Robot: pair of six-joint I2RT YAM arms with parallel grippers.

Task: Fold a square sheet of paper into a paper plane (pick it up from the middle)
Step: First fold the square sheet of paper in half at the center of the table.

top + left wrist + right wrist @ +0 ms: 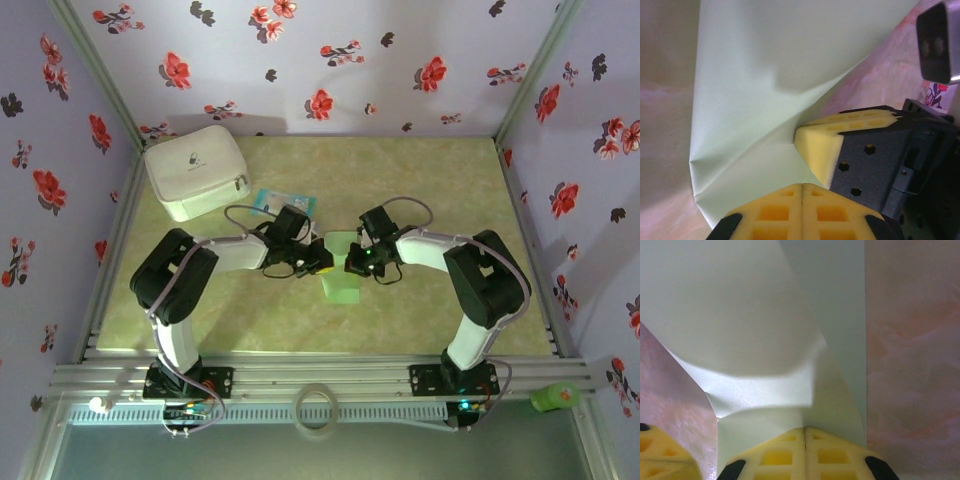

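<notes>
We find the thin pale mint-green square sheet of paper (343, 285) at the middle of the marbled green table (430, 310), between the two arms. One flap curls up off the surface, which we read as a fold in the making. The right gripper (804, 430) has its jaws pressed together against the sheet, holding it down. The left gripper (802, 186) is likewise closed at the sheet's edge, probably to work the fold, though we cannot tell whether paper lies between its jaws.
</notes>
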